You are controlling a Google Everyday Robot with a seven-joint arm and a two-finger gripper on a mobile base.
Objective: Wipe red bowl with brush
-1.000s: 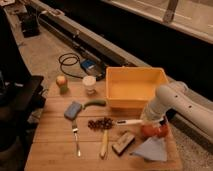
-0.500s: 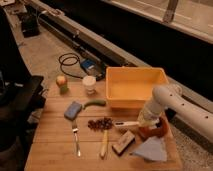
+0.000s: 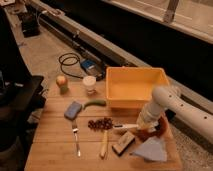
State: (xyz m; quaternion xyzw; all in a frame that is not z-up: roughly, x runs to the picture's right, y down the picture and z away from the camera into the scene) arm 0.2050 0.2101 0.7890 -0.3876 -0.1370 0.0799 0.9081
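Observation:
The red bowl [image 3: 156, 133] sits at the right side of the wooden table, mostly hidden behind my white arm. The gripper [image 3: 143, 127] points down at the bowl's left rim. The white brush [image 3: 125, 126] lies nearly level, its handle sticking out to the left from under the gripper. The brush's head end is hidden by the gripper and bowl.
The yellow tub [image 3: 136, 75] stands just behind the arm. A dark block with a wooden edge [image 3: 123, 143] and a blue cloth [image 3: 150, 149] lie in front of the bowl. Grapes [image 3: 100, 123], a yellow-handled tool [image 3: 103, 145], a fork [image 3: 76, 139], a blue sponge [image 3: 73, 110], a cup [image 3: 89, 84] and an apple [image 3: 61, 81] lie to the left.
The arm has come down and a little left over the red bowl, now covering more of it. The brush handle has shifted slightly left and down with it.

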